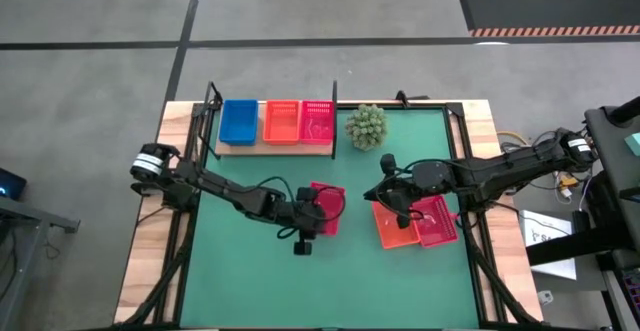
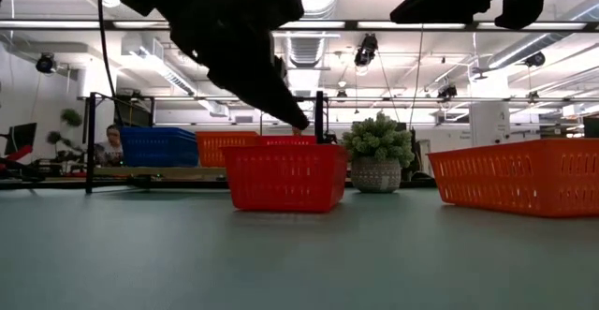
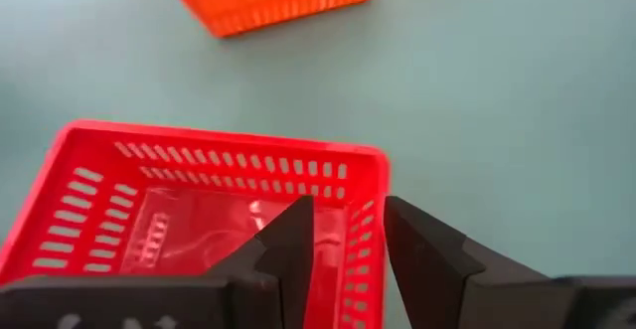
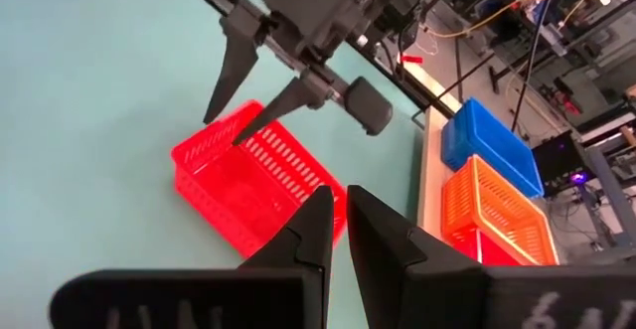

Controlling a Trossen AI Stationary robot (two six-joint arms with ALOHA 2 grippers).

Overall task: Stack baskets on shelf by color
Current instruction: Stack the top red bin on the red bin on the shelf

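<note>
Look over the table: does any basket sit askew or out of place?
Yes. Three baskets still lie off the shelf: a red-pink one mid-mat, straddled by the left end effector, and an orange one beside another red-pink one, both turned askew to the mat's edges.

Worktop: green mat (image 1: 300, 281) edged by light wooden side strips (image 1: 145, 241), standing on a grey concrete floor (image 1: 90, 31) crossed by dark seam lines, with a black mat bordered in red-and-white hazard stripes (image 1: 548, 11) at the far right. Room beyond: open white ceiling with long strip lights (image 2: 468, 24), exposed ducts and hanging black fixtures (image 2: 367, 50), white walls, a potted green plant (image 2: 70, 119) at far left. A seated person (image 2: 111, 146) shows at a desk on the left; cluttered benches with cables (image 4: 527, 31) stand behind.
</note>
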